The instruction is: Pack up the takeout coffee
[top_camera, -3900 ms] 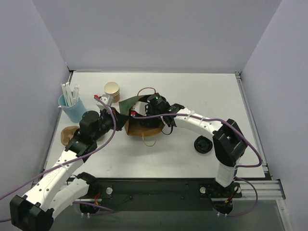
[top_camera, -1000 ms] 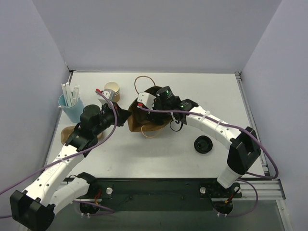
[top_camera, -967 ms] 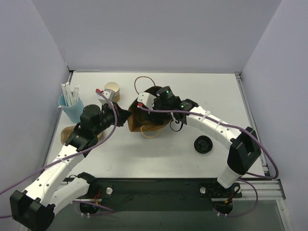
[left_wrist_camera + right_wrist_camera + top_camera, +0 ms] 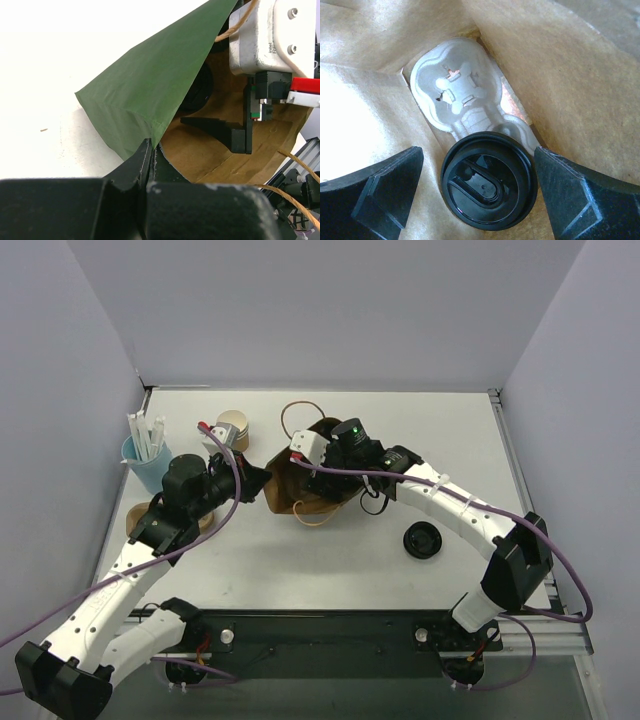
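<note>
Right end effector gapes around takeout coffee inside bag.

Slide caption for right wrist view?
Open right hand straddles the lidded takeout coffee at the end of a grey moulded tray inside the bag.

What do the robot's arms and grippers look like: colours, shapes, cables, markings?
The left arm and right arm have white tubular links and bulky black joints, each trailed by a purple cable. The left gripper and right gripper have black, angular plastic fingers. A white camera box with a red tab sits on the right wrist, where a green light glows.
</note>
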`<state>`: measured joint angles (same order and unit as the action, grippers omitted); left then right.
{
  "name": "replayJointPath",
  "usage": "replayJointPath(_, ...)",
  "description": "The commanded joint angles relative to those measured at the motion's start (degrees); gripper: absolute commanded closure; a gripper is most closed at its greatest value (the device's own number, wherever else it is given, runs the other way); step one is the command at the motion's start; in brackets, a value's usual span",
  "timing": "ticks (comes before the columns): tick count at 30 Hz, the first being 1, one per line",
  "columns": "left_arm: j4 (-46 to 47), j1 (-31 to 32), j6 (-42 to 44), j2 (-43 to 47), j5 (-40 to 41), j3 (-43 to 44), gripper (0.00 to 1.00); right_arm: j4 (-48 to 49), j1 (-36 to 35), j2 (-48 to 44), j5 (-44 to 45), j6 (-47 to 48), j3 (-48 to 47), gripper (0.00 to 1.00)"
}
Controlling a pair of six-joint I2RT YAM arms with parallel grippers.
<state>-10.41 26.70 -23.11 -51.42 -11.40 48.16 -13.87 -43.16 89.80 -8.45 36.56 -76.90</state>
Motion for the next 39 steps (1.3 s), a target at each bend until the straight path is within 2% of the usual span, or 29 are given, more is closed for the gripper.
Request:
replayJointPath(1, -3.47, -0.07, 2.11, 0.79, 0.24, 2.73, 1.0, 1.56, 1.23, -2.09, 1.42, -2.72, -1.14, 0.0)
replayJointPath(18, -5.32, -0.07, 3.87, 1.06, 1.55, 3.6, 1.0, 2.18, 1.32, -0.15, 0.28, -10.8, -3.69, 0.0)
replayJointPath(31, -6.64, -0.07, 4.83, 1.06, 1.99, 4.84, 1.0, 1.04, 1.32, -0.94, 0.71, -11.24, -2.99, 0.01)
replayJointPath(39, -7.69, -0.07, 6.06, 1.06, 2.26, 6.06, 1.0, -0.19, 1.23, -2.17, -4.64, -11.86, -3.34, 0.13)
